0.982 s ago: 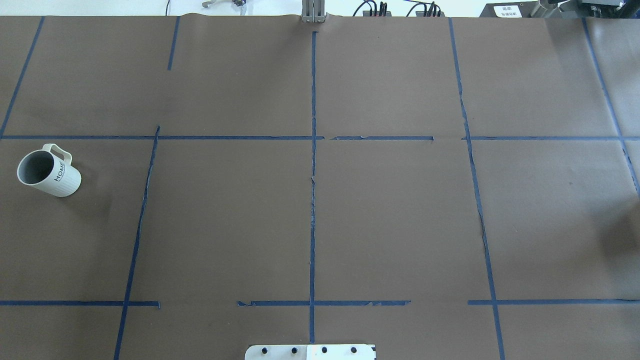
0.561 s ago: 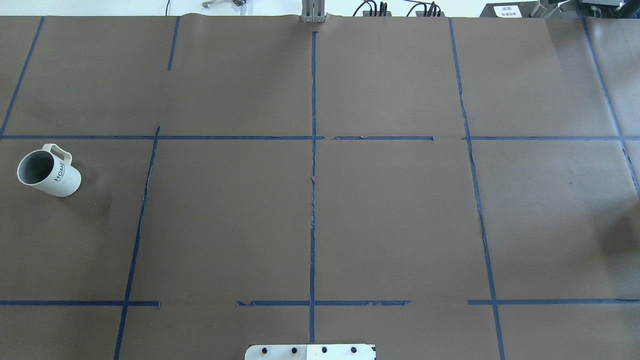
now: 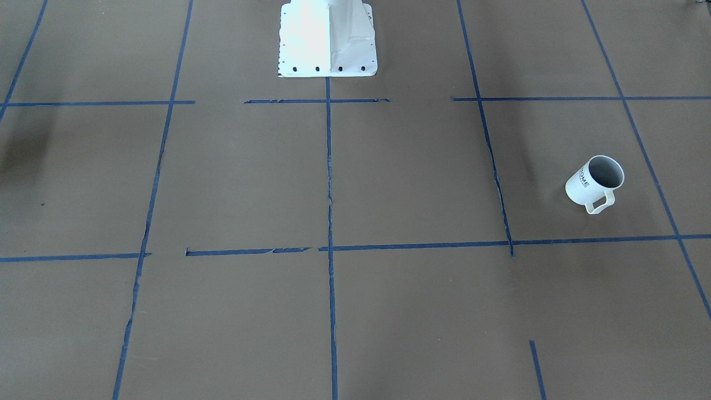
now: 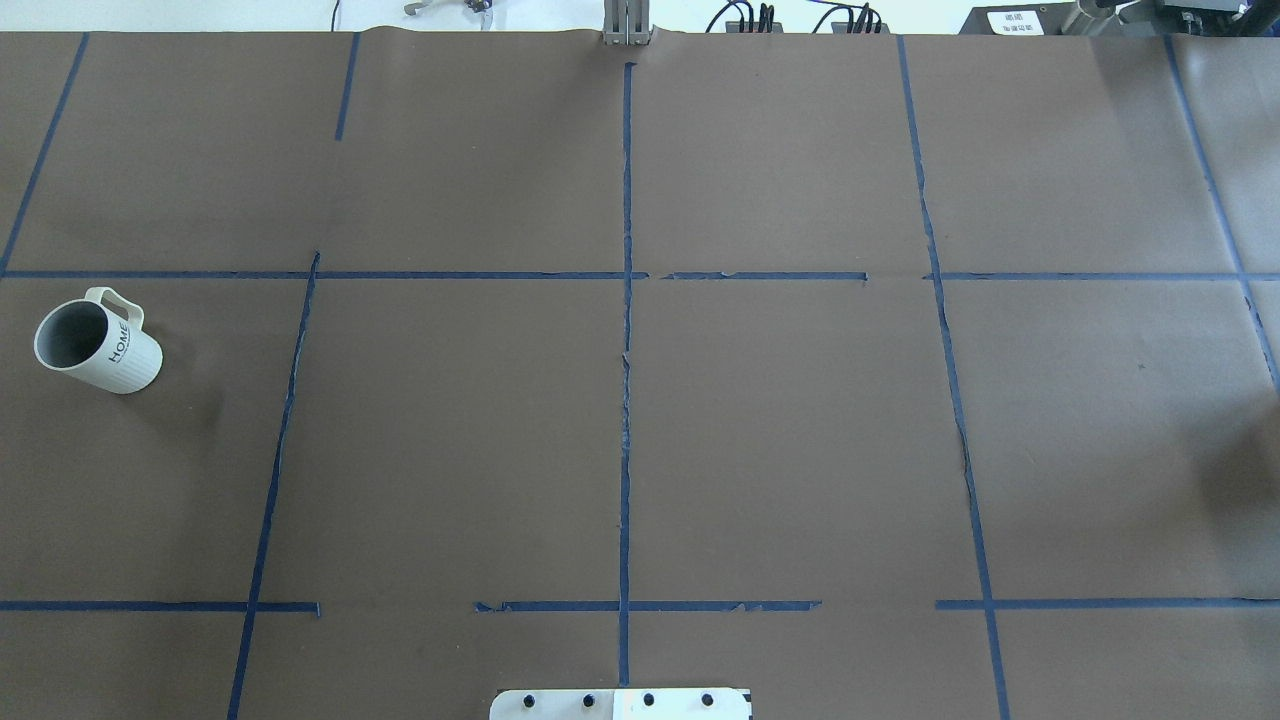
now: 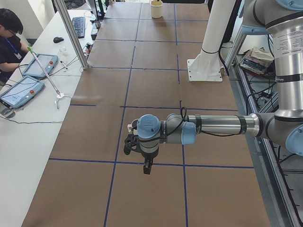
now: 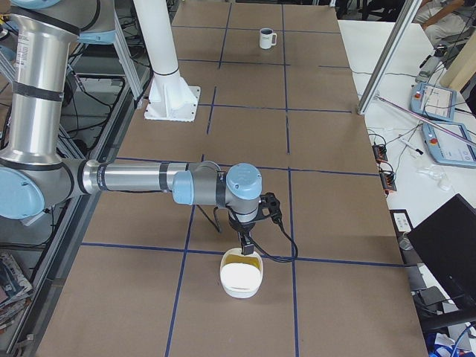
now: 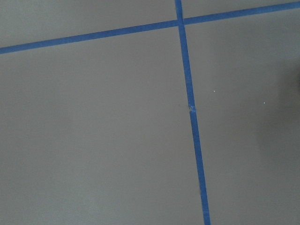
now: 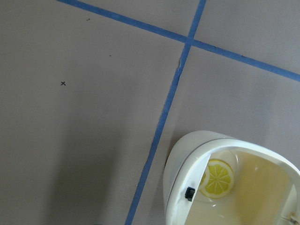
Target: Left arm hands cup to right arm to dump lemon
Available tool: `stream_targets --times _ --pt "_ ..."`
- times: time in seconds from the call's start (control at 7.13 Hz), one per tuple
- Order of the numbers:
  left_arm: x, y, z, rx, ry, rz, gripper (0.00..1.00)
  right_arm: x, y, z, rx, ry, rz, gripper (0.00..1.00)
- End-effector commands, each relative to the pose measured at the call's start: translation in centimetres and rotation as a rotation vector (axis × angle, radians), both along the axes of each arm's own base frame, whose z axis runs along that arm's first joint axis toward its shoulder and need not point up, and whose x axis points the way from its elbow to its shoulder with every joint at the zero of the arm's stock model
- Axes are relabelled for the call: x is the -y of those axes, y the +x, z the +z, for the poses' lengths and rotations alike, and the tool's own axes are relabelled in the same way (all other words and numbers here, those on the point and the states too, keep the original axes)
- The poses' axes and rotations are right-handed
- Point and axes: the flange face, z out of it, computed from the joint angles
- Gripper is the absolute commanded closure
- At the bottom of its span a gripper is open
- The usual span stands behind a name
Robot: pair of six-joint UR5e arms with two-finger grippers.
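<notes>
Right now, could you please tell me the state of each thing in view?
HOME mug, upright on the table, not held.
Lemon slice, lying in the white bowl.
White bowl, upright on the table.
Left gripper, pointing down above bare table; open or shut unclear.
Right gripper, pointing down near the bowl; open or shut unclear.

One cup (image 4: 98, 346), one lemon (image 8: 217, 178), one white bowl (image 6: 239, 291), two arms, left arm (image 5: 218, 125), right arm (image 6: 134, 178), one pedestal (image 3: 328, 39)
</notes>
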Motion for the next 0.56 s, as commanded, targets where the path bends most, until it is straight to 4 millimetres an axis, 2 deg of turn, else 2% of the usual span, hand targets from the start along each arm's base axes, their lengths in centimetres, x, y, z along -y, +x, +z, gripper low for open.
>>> stream_targets --times 0.0,0.42 --pt "-0.02 -0.02 -0.12 0.0 0.002 -0.003 0.0 -0.06 0.0 0.02 0.0 0.0 -0.001 0.0" --pt "0.01 -0.02 -0.27 0.0 0.005 -0.003 0.0 -0.11 -0.01 -0.02 0.002 0.002 -0.001 0.0"
